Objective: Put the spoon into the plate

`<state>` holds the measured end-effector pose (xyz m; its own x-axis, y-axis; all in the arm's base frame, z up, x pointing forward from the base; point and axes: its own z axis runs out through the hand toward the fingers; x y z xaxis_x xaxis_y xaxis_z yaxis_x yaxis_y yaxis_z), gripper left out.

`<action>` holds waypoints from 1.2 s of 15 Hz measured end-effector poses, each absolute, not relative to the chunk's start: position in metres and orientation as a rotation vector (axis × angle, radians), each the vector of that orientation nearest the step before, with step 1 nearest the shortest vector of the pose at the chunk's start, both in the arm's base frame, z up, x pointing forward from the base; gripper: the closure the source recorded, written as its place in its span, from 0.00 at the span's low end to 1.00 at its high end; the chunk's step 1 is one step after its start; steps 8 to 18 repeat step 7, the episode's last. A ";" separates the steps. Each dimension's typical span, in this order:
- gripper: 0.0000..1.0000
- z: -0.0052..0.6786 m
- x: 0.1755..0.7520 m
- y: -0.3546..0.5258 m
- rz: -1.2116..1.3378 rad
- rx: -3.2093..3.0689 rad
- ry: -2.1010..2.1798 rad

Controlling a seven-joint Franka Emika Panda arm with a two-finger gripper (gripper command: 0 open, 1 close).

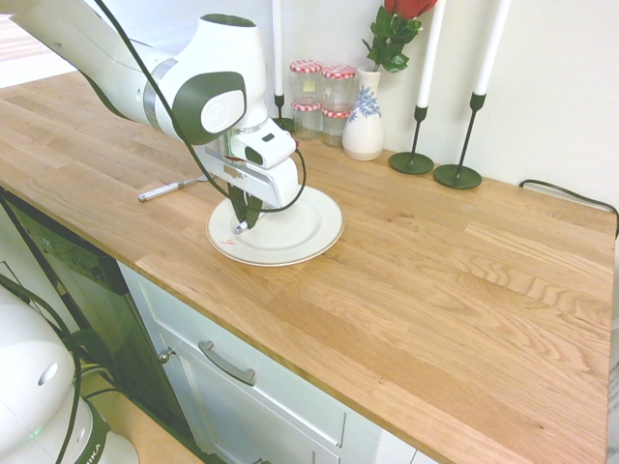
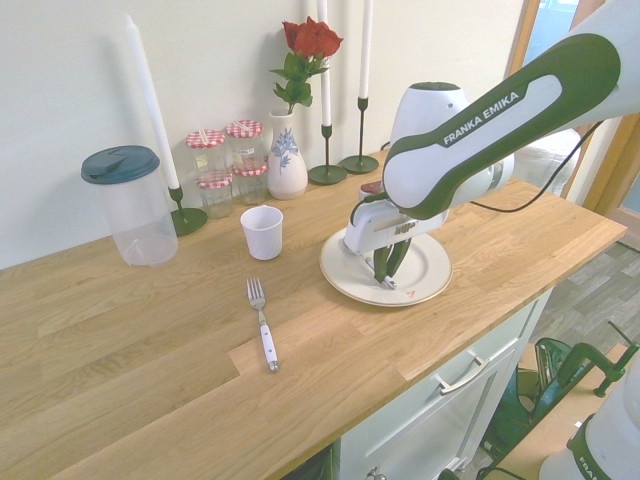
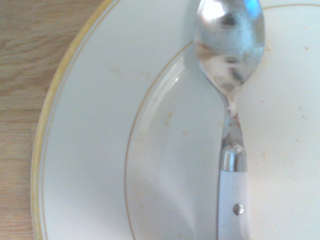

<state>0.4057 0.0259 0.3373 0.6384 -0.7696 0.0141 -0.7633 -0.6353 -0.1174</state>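
The white plate [image 1: 311,229] [image 2: 428,272] with its gold edge line lies on the wooden counter. My gripper [image 1: 245,217] [image 2: 384,274] points straight down over the plate's near part and is shut on the spoon [image 1: 238,229] [image 2: 388,284]. The spoon's silver tip pokes out below the fingers, just above or touching the plate surface. In the wrist view the spoon [image 3: 230,47] hangs over the plate [image 3: 95,130], its silver bowl over the plate's inner ring and its pale handle running back out of the picture.
A pale-handled fork [image 1: 170,188] [image 2: 263,327] lies on the counter away from the plate. A white cup [image 2: 262,232], a lidded plastic jar [image 2: 128,205], small glass jars [image 1: 322,100], a vase with a rose [image 1: 365,124] and candlesticks [image 1: 457,174] stand along the wall.
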 end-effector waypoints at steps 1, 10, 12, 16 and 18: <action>0.00 0.337 0.406 0.027 -0.096 -2.752 1.292; 0.00 0.409 0.407 0.059 -0.175 -2.805 1.240; 0.00 0.409 0.407 0.059 -0.175 -2.805 1.240; 0.00 0.409 0.407 0.059 -0.175 -2.805 1.240; 0.00 0.409 0.407 0.059 -0.175 -2.805 1.240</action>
